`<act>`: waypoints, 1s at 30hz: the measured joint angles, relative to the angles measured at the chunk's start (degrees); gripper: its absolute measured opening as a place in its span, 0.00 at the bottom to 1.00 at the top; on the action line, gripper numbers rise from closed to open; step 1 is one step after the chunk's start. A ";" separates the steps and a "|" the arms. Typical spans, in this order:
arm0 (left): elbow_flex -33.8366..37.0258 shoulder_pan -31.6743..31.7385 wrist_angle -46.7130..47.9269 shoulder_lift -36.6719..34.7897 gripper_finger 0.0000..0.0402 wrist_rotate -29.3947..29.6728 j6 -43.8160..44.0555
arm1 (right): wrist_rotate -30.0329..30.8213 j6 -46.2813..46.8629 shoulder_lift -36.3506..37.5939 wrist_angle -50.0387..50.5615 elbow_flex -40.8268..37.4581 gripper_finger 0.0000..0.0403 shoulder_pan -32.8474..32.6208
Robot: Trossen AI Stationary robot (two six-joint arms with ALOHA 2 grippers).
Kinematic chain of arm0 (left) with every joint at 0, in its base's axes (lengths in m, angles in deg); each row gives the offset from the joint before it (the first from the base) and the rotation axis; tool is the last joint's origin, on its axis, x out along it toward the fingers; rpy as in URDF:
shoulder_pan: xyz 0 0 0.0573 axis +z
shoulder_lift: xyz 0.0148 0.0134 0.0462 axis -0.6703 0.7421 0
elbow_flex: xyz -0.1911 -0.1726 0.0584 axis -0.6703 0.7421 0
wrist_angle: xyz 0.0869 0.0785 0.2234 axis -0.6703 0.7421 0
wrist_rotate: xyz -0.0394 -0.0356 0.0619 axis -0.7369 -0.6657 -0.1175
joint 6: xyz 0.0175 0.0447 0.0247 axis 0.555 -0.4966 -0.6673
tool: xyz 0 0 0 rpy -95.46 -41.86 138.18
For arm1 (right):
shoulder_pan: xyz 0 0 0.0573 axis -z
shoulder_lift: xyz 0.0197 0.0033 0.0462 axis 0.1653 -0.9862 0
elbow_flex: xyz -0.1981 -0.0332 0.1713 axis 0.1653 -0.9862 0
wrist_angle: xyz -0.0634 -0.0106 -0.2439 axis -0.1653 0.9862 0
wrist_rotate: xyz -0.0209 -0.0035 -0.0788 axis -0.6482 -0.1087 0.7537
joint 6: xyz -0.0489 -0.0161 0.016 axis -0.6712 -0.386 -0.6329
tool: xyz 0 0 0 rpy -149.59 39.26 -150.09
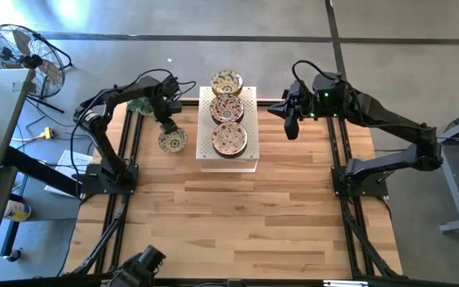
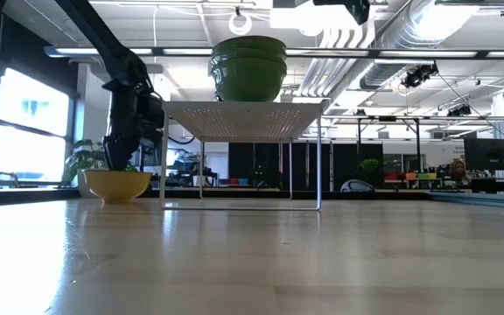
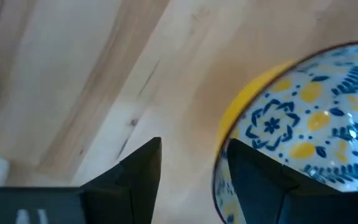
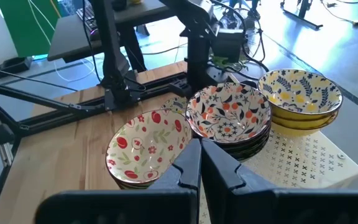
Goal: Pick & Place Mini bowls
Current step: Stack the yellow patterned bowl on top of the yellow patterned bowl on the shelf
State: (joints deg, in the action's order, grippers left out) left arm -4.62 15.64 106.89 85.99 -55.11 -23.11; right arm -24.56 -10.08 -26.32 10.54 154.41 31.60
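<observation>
A mini bowl (image 1: pixel 172 141), yellow outside with a blue and yellow pattern inside, stands on its base on the table left of the white perforated rack; it also shows in the low view (image 2: pixel 118 185). My left gripper (image 1: pixel 168 127) is open and comes down at the bowl's far rim (image 3: pixel 220 163), one finger inside and one outside. Three stacks of patterned bowls (image 1: pixel 228 109) rest on the rack (image 1: pixel 249 100). In the right wrist view they are a red-and-green stack (image 4: pixel 146 146), an orange floral stack (image 4: pixel 229 114) and a yellow-and-blue stack (image 4: pixel 300 93). My right gripper (image 1: pixel 292 130) hovers shut, right of the rack. My left gripper comes from above, its fingers astride the bowl's rim: one finger (image 3: pixel 257 180) stands inside, close to the inner wall, and the other (image 3: pixel 138 180) stands outside with bare table between it and the rim. Whether the inner finger touches the bowl I cannot tell.
The rack stands on thin legs (image 2: pixel 320 166) at the middle of the table's far half. Bare wooden table (image 1: pixel 237 215) spreads over the near half. Black frame rails run along both table sides (image 1: pixel 126 159). A fan (image 1: pixel 22 52) stands off the table, far left.
</observation>
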 joint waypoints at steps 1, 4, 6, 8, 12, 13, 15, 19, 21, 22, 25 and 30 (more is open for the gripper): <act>0.00 0.00 -0.41 0.45 0.44 -0.09 0.10 | 0.00 0.00 0.00 0.00 0.00 0.00 0.00; 0.00 0.00 -0.92 1.13 0.37 -2.68 0.38 | 0.00 0.00 0.00 0.00 0.00 0.00 0.00; 0.04 0.00 -1.03 1.22 0.28 -4.64 0.32 | 0.00 0.00 0.00 0.00 0.00 0.00 0.00; 0.04 -0.02 -0.91 1.19 0.18 -5.33 -0.21 | 0.00 0.00 0.00 0.02 0.00 0.00 0.00; 0.03 0.00 0.35 1.13 0.03 -6.43 -1.13 | 0.00 -0.03 0.00 0.00 0.00 0.00 0.00; 0.02 0.00 0.39 1.11 0.03 -7.01 -1.09 | -0.02 -0.12 0.00 0.02 0.00 0.00 0.00; 0.05 0.00 0.82 0.65 0.04 -7.43 -0.93 | -0.04 -0.50 0.00 0.02 0.00 0.00 0.00; -0.51 0.28 3.04 -1.50 0.02 -8.19 -0.45 | -0.02 -1.07 0.00 0.00 0.00 0.00 0.00; -1.98 1.17 5.24 -2.43 0.02 -9.94 -0.37 | -0.11 -1.40 0.00 0.02 0.00 0.00 0.00; -3.15 1.76 6.75 -2.99 0.02 -10.78 0.07 | -0.21 -1.54 0.00 0.02 0.00 0.00 0.00; -7.40 3.26 10.20 -3.71 0.02 -12.31 1.80 | -0.29 -2.16 0.00 0.02 0.00 0.00 -0.02; -17.49 8.39 14.53 -4.25 0.02 -15.39 6.57 | -0.33 -3.14 0.00 0.02 0.00 0.00 -0.02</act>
State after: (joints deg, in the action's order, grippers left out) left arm -22.11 24.03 121.42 81.74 -70.50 -16.54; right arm -24.88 -13.22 -26.33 10.57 154.41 31.58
